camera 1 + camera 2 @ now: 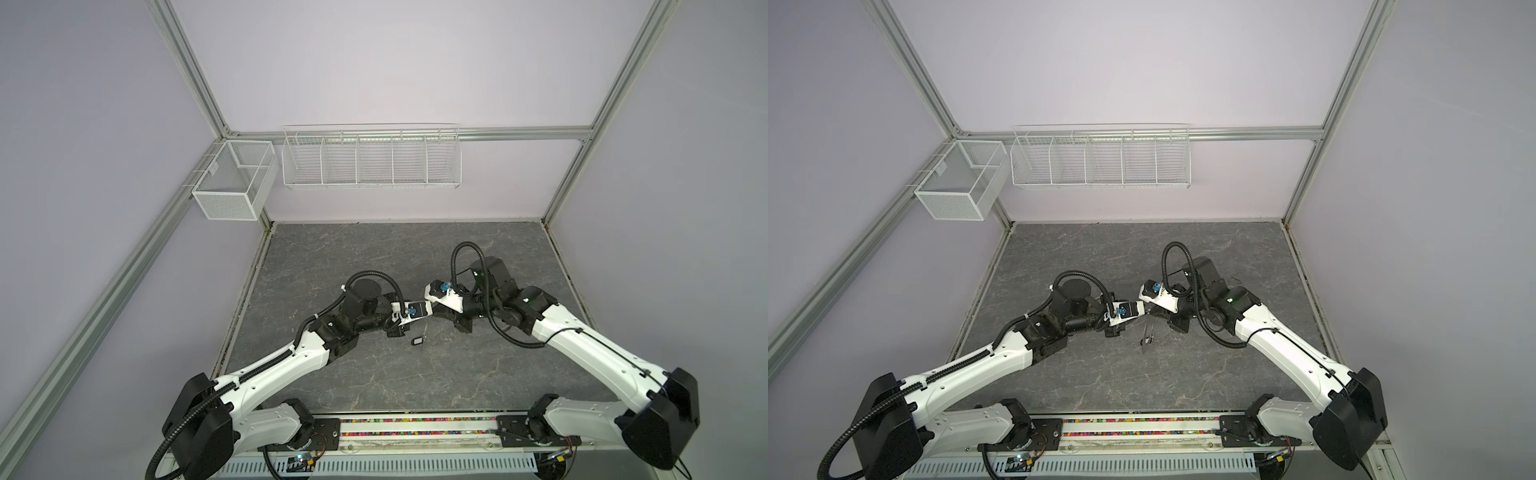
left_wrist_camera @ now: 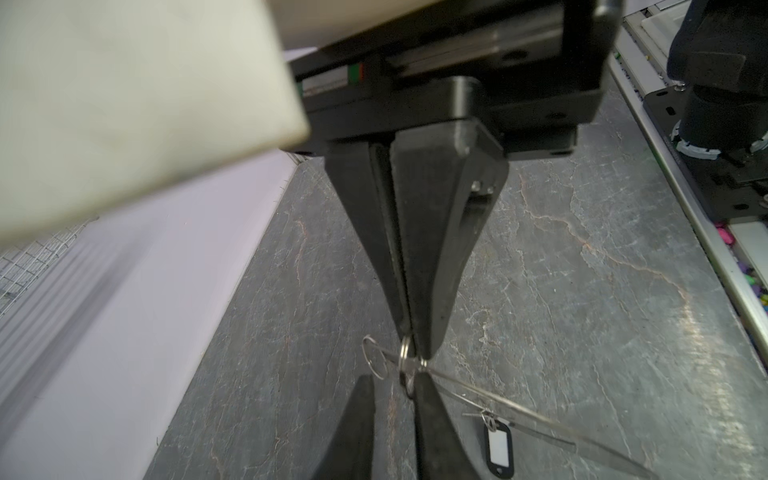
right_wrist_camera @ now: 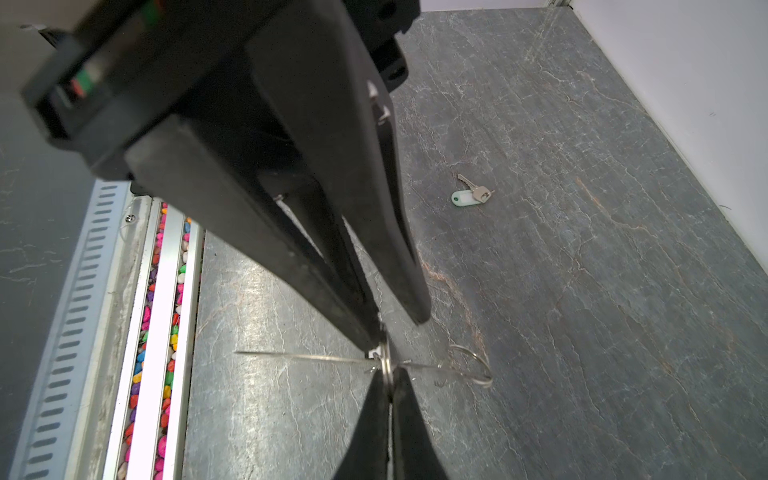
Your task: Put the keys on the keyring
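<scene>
Left hand (image 2: pixel 392 384): black fingers at the lower middle of the left wrist view, standing apart with a clear gap. One finger lies against the small bright steel split ring (image 2: pixel 405 357); the other is off it. Nothing gripped.

Right hand (image 2: pixel 409 337): enters from the upper middle of the same view, fingers closed together, tips pinched on the split ring. In both top views the two hands meet tip to tip at mid-frame, above the grey marbled desk (image 3: pixel 582 291).

Keyring, large thin grey metal ring (image 3: pixel 299 356): seen edge-on as a fine line across the lower middle of the right wrist view. It passes through the split ring at the pinch, clear of the desk.

Key one, silver with a black oblong tag and white label (image 2: pixel 500 446): lower right of the left wrist view, apparently hanging from the keyring. The link is too small to confirm.

Key two, silver with a pale oblong tag (image 3: pixel 473 194): flat on the desk, upper right of centre in the right wrist view, well apart from both hands.

Step in hand, as judged: a transfer of the ring assembly, with the left hand about to take hold beside the right hand's pinch.

Next move calls for: left fingers closing squarely on the ring without knocking it from the right hand. Only then can the right hand let go to fetch key two.
</scene>
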Motion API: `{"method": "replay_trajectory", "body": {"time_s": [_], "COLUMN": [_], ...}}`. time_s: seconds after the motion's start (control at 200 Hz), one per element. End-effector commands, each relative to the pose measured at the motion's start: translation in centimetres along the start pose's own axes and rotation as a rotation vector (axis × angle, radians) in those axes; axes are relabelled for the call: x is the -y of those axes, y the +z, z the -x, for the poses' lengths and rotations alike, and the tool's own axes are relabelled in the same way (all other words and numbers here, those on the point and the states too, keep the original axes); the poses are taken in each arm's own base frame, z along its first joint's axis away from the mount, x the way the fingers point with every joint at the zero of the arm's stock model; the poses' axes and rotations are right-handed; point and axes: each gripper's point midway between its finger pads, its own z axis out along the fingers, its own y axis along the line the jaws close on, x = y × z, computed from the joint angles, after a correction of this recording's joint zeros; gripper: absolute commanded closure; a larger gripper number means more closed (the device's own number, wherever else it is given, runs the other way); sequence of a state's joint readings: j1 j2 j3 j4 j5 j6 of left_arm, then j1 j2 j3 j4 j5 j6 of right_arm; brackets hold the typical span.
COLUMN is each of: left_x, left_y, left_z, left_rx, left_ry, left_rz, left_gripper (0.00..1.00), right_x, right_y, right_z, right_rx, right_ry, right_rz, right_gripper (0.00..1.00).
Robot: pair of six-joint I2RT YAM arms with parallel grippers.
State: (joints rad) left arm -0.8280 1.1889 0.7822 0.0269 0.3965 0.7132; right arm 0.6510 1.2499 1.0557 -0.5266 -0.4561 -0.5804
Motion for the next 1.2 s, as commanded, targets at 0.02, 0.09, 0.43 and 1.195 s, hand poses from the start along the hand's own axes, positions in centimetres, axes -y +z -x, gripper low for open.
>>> {"method": "replay_trajectory", "body": {"time_s": [0.02, 0.09, 0.43, 1.195], "left_x": [-0.4, -0.4, -0.7, -0.7], "left_y": [0.2, 0.3, 0.4, -3.0], "left_z": [0.8, 0.8, 1.7, 6.3], "left_rx": [0.010, 0.011, 0.092, 0.477], "left_ry": [0.022, 0.017, -0.059, -0.180], "left_rz": [0.002, -0.001, 0.032, -0.015], "left_gripper": [0.81, 0.84, 1.00, 1.00], "right_x": [-0.3, -0.4, -0.1, 0.0], "right_y": [0.1, 0.2, 0.1, -3.4], "right_z": [1.0, 1.0, 0.5, 2.9], "right_rx": [0.010, 0.004, -0.001, 0.288], "right_ry": [-0.040, -0.042, -0.066, 0.033], "right_rz": [0.018, 0.018, -0.026, -0.048], "right_gripper": [0.93, 0.93, 0.74, 0.73]}}
